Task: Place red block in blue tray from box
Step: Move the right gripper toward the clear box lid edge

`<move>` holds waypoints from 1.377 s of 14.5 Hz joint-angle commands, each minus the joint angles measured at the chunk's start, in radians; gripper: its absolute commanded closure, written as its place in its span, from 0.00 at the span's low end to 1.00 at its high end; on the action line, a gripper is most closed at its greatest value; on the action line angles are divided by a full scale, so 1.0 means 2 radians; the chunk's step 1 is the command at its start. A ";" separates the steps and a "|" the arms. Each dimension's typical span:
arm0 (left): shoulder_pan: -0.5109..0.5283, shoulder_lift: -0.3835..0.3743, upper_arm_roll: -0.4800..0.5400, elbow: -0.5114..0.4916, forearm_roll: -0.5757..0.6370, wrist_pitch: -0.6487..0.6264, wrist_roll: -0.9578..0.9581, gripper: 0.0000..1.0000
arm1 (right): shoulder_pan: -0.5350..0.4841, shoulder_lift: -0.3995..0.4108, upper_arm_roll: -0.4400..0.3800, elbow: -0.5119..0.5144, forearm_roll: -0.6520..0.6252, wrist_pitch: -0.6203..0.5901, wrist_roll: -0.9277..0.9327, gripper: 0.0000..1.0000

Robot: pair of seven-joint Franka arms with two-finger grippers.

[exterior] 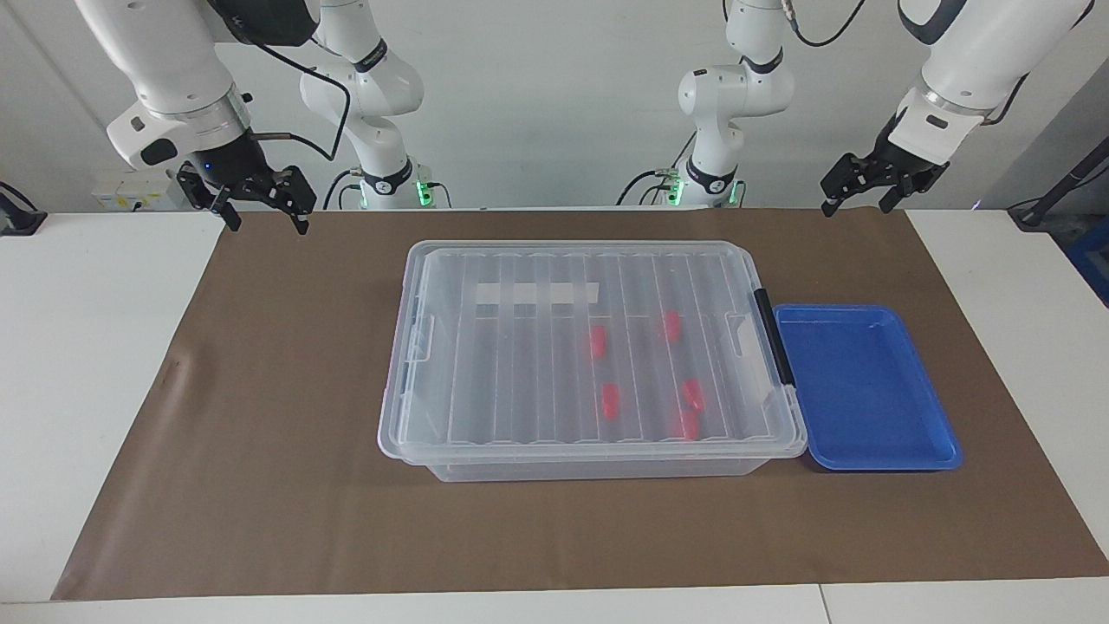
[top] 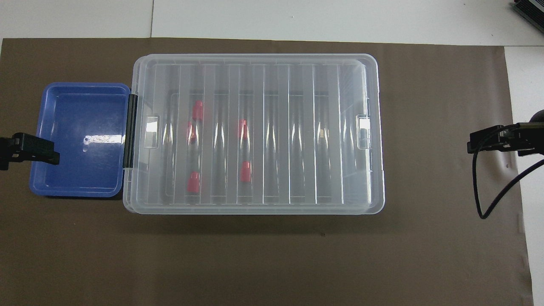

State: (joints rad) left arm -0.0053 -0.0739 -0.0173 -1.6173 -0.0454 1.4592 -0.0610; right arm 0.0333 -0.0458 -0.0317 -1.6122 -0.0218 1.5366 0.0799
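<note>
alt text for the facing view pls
A lidded clear box sits mid-table with five red blocks inside; an empty blue tray lies beside it toward the left arm's end. The left gripper and right gripper hang open above the table's robot-side edge.

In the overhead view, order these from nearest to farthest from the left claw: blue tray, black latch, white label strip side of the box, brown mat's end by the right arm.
1. Blue tray, under the left claw.
2. Black latch, on the box beside the tray.
3. Red blocks, inside the box; the label strip is not readable overhead.
4. Mat's end by the right arm.
</note>
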 commanded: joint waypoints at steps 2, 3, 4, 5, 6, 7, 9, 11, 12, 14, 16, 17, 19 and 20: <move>0.007 -0.009 -0.003 -0.007 -0.006 0.000 0.005 0.00 | -0.002 0.004 0.004 0.004 0.007 0.010 -0.004 0.00; 0.007 -0.009 -0.003 -0.007 -0.006 0.000 0.005 0.00 | -0.002 0.004 0.004 0.004 0.008 0.013 -0.005 0.00; 0.007 -0.009 -0.003 -0.007 -0.006 0.000 0.005 0.00 | -0.001 0.003 0.004 0.004 0.008 0.012 -0.005 0.00; 0.007 -0.009 -0.003 -0.007 -0.006 0.000 0.005 0.00 | -0.001 0.002 0.005 0.002 0.008 0.013 -0.006 0.00; 0.007 -0.009 -0.003 -0.007 -0.006 0.000 0.005 0.00 | -0.001 0.001 0.005 -0.005 0.008 0.017 -0.009 0.00; 0.007 -0.009 -0.003 -0.007 -0.006 0.000 0.005 0.00 | 0.000 -0.002 0.006 -0.015 0.015 0.033 -0.010 0.00; 0.007 -0.009 -0.003 -0.007 -0.006 0.000 0.005 0.00 | 0.002 0.003 0.008 -0.025 0.025 0.065 -0.008 0.00; 0.007 -0.009 -0.003 -0.007 -0.006 0.000 0.005 0.00 | 0.024 0.012 0.013 -0.056 0.025 0.135 -0.006 0.00; 0.007 -0.009 -0.003 -0.007 -0.006 0.000 0.005 0.00 | 0.032 0.022 0.013 -0.066 0.026 0.164 -0.003 0.00; 0.007 -0.009 -0.003 -0.007 -0.006 0.000 0.005 0.00 | 0.059 0.050 0.014 -0.068 0.026 0.203 0.022 0.00; 0.007 -0.009 -0.003 -0.007 -0.006 0.000 0.005 0.00 | 0.081 0.073 0.014 -0.072 0.033 0.238 0.034 0.00; 0.007 -0.009 -0.003 -0.007 -0.006 0.000 0.005 0.00 | 0.085 0.079 0.014 -0.083 0.033 0.255 0.034 0.00; 0.007 -0.009 -0.003 -0.007 -0.006 0.000 0.005 0.00 | 0.088 0.080 0.014 -0.119 0.033 0.296 0.031 0.00; 0.007 -0.009 -0.003 -0.007 -0.006 0.000 0.005 0.00 | 0.088 0.080 0.014 -0.134 0.033 0.316 0.031 0.00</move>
State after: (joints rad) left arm -0.0052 -0.0740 -0.0173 -1.6173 -0.0454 1.4592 -0.0610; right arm 0.2200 0.1357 -0.0091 -1.7997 0.0245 2.0907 0.1444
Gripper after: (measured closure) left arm 0.000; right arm 0.000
